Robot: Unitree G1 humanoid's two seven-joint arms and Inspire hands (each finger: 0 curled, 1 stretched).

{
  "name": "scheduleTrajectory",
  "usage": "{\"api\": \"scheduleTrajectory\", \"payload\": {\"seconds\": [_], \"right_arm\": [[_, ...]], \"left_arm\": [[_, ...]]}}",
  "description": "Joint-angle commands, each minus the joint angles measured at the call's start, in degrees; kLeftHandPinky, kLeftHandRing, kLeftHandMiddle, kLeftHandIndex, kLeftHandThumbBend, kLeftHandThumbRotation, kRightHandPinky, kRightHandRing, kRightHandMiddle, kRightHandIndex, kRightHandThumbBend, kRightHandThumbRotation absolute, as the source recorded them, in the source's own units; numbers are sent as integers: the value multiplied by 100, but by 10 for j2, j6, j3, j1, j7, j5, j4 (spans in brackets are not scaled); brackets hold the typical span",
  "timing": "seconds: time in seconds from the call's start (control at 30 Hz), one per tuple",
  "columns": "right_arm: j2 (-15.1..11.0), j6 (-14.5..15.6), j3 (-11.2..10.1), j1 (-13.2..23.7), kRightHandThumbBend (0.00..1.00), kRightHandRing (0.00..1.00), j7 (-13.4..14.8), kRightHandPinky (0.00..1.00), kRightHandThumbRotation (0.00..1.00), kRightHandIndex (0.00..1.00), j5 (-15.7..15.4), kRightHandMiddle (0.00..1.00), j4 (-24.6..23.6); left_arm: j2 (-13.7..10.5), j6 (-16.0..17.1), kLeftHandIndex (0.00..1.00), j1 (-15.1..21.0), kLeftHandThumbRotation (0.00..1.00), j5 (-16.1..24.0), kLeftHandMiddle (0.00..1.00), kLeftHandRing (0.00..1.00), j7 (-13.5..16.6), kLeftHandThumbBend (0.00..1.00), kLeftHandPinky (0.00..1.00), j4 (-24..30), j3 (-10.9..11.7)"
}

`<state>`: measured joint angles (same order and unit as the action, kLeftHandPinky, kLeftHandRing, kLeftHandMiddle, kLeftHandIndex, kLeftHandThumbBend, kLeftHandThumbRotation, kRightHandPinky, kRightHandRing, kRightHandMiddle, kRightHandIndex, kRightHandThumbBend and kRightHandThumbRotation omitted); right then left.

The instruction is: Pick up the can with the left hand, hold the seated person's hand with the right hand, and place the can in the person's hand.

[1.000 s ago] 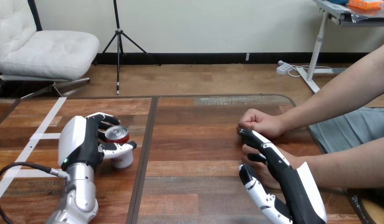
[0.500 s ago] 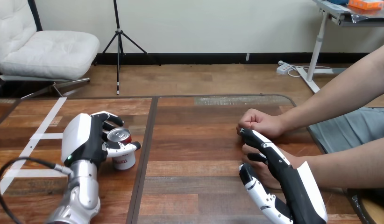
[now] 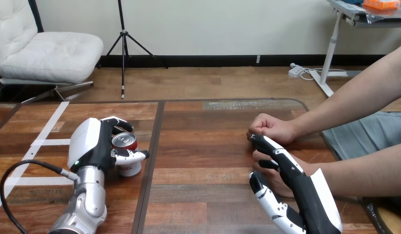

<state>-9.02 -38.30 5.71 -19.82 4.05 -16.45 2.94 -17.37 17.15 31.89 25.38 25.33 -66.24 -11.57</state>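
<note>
A red and white can [image 3: 126, 155] stands on the wooden table [image 3: 208, 146] at the left. My left hand [image 3: 91, 146] wraps it from the left, with the fingers curled behind it and the thumb [image 3: 132, 156] across its front. At the right, my right hand [image 3: 306, 195] reaches forward with nearly straight fingers [image 3: 274, 148] lying over the person's nearer hand [image 3: 267, 173]. The thumb [image 3: 267, 197] sits beside and below that hand. The person's farther hand [image 3: 271, 127] rests as a fist just beyond my fingertips.
The person's forearms [image 3: 354, 97] come in from the right edge. A dark seam [image 3: 152, 156] runs down the table between the can and the hands. White tape lines [image 3: 47, 131] mark the far left of the table.
My left hand has shifted slightly to the right and settled closer round the can, which still stands upright. The right hand and the person's hands have stayed still.
</note>
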Motion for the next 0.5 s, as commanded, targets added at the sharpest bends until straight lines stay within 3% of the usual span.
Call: {"api": "scheduleTrajectory", "payload": {"seconds": [0.0, 0.47], "right_arm": [[3, -15, -6, 23, 39, 88, 5, 79, 68, 87, 6, 89, -21], [1, -16, -7, 24, 38, 88, 5, 79, 67, 86, 5, 89, -20]], "left_arm": [[-2, 5, 57, 34, 0, 1, 52, 50, 10, 73, 50, -6, 0], [-1, 16, 52, 30, 0, 1, 49, 46, 24, 68, 48, -8, 0]]}}
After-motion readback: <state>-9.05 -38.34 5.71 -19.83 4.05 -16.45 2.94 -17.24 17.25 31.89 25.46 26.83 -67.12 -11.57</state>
